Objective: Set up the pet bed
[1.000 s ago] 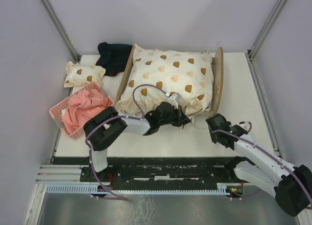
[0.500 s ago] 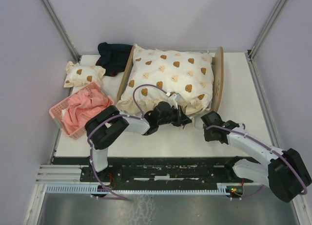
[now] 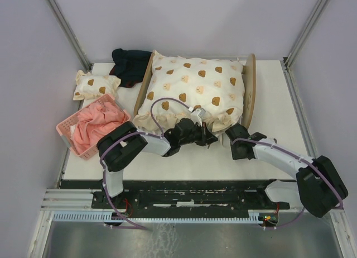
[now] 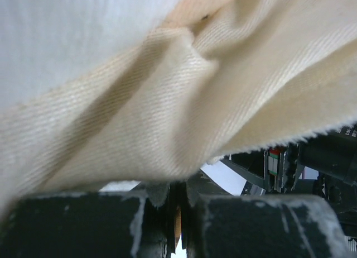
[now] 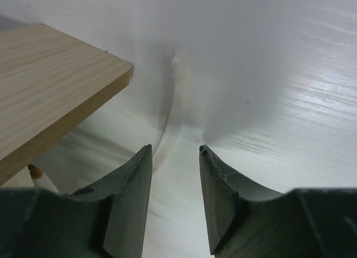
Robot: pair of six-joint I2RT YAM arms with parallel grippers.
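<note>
Overhead, the pet bed point(image 3: 250, 87) sits toward the back middle of the table point(image 3: 273, 101), its plywood end boards showing at left and right, and a cream bear-print quilt point(image 3: 192, 87) is spread over it so that the mattress is hidden. The left gripper point(image 3: 208, 137) meets the quilt's near edge, but from above its fingers are too dark and small to read. The left wrist view settles that: a fold of cream twill quilt point(image 4: 167, 101) fills the picture and runs down into the left gripper point(image 4: 177, 227), whose jaws are pressed together on the cloth.

The right gripper point(image 3: 233, 136) lies low on the table, just beside the near right corner of the bed. From above its jaws blur into the arm. The right wrist view shows the right gripper point(image 5: 174, 196) with its jaws apart and a thin white strap lying on the table point(image 5: 268, 73) between them (nothing is held). A pale wood-grain board point(image 5: 50, 79) juts in at the upper left of that view, probably the bed's end board, and it stands apart from the fingers.

Only the top view shows the rest: a pink basket point(image 3: 66, 129) holding pink cloth point(image 3: 95, 127) at the left, a small bear-print pillow point(image 3: 96, 85) behind it, and a dark cloth point(image 3: 129, 65) beside the bed's far left corner.
</note>
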